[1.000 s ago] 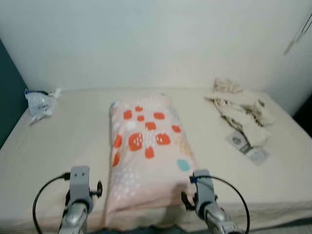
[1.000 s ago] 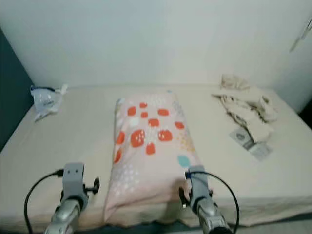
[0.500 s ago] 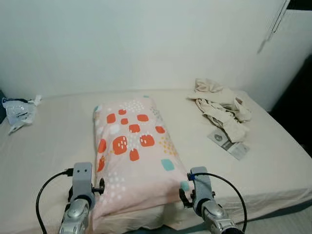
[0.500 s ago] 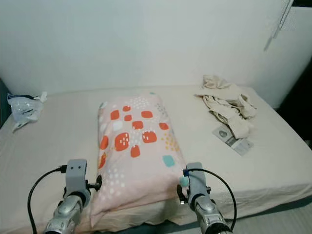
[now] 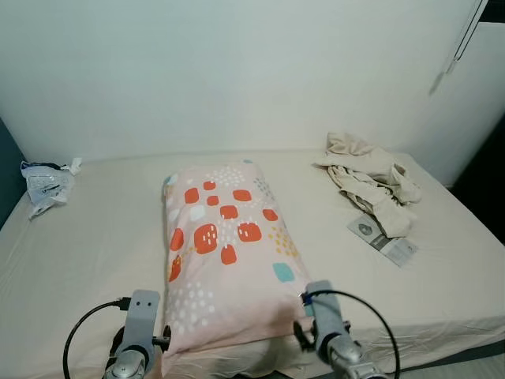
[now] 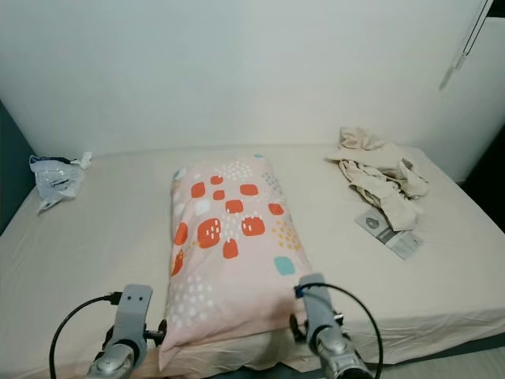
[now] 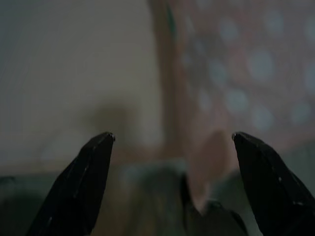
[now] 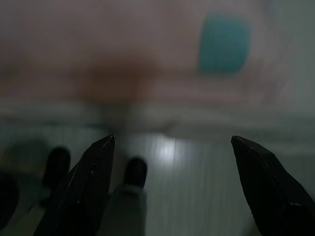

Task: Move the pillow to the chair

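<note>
Lying lengthwise away from the robot, the pillow (image 5: 227, 253) has its near end between the spread left pincer (image 7: 172, 142) and spread right pincer (image 8: 172, 145).

A pale pink pillow (image 5: 226, 259) printed with orange-red blocks, white dots and a teal patch lies flat and lengthwise on the bed (image 5: 95, 245), its near end at the bed's front edge.

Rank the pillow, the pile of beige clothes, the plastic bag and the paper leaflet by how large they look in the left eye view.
1. pillow
2. pile of beige clothes
3. plastic bag and paper leaflet: look alike in size, so unranked.
</note>
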Motion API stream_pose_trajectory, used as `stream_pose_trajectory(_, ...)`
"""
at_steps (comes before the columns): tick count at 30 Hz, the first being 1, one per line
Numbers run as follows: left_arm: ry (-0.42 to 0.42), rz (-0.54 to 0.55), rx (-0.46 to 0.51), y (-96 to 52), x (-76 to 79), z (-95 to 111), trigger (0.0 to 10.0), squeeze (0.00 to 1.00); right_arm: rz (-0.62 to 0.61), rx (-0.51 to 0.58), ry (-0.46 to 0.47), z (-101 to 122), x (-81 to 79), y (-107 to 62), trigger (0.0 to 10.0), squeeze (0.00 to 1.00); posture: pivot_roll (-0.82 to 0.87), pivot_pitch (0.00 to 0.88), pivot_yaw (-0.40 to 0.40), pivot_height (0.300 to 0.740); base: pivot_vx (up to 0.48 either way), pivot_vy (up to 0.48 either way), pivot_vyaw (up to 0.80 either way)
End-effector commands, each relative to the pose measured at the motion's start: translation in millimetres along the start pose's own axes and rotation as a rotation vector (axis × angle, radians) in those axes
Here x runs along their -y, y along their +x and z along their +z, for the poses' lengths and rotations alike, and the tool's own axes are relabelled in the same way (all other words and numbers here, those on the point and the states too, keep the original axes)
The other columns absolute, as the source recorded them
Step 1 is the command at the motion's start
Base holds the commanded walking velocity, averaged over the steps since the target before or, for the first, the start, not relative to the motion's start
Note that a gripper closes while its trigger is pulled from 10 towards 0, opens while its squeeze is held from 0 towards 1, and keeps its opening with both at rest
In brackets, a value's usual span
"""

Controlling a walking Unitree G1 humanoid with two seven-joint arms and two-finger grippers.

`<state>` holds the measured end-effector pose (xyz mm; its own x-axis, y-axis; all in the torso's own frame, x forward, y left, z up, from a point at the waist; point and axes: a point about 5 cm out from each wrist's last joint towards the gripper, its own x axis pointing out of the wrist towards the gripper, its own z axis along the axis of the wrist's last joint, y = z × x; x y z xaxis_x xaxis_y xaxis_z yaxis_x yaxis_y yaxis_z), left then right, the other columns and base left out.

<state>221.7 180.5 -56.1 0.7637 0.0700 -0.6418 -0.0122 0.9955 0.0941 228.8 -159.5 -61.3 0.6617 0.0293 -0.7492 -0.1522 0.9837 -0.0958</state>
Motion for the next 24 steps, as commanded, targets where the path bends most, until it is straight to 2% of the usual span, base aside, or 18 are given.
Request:
stream_pose_trajectory(1,-0.022,-0.001,-0.069,-1.6,2.5,-12,10.0,0.00,-0.005,-0.039,0.012,-7,0.0,-0.8,10.0,0.00,0.05,0.000,-0.018,0.740,0.000,0.000,0.00)
stream_pose_trajectory(2,-0.014,-0.024,-0.101,-3.3,7.8,-18,10.0,0.00,0.022,-0.060,-0.019,-12,-2.7,-1.4,10.0,0.00,0.04,0.000,-0.020,0.740,0.000,0.000,0.00)
stream_pose_trajectory(3,0.026,-0.063,-0.138,-5.7,14.7,-26,10.0,0.00,0.052,-0.101,-0.097,-19,-5.1,-2.7,10.0,0.00,0.04,0.000,-0.022,0.740,0.000,0.000,0.00)
stream_pose_trajectory(6,0.085,-0.087,-0.135,-6.2,19.6,-27,10.0,0.00,0.063,-0.130,-0.087,-27,-2.9,-4.5,10.0,0.00,0.05,0.000,-0.042,0.740,0.000,0.000,0.00)
stream_pose_trajectory(8,0.092,-0.086,-0.132,-6.0,19.8,-27,10.0,0.00,0.070,-0.144,-0.086,-31,-3.1,-5.4,10.0,0.00,0.05,0.000,-0.042,0.740,0.000,0.000,0.00)
stream_pose_trajectory(10,0.059,-0.076,-0.120,-4.9,17.0,-24,10.0,0.00,0.080,-0.166,-0.096,-37,-4.4,-6.8,10.0,0.00,0.04,0.000,-0.034,0.740,0.000,0.000,0.00)
stream_pose_trajectory(15,0.058,-0.079,-0.131,-6.0,17.2,-27,10.0,0.00,0.068,-0.177,-0.052,-41,-4.2,-7.9,10.0,0.00,0.05,0.000,-0.030,0.740,0.000,0.000,0.00)
stream_pose_trajectory(24,0.039,-0.062,-0.157,-7.7,18.0,-33,10.0,0.00,0.067,-0.212,-0.107,-47,-1.3,-9.4,10.0,0.00,0.07,0.000,-0.048,0.740,0.000,0.000,0.00)
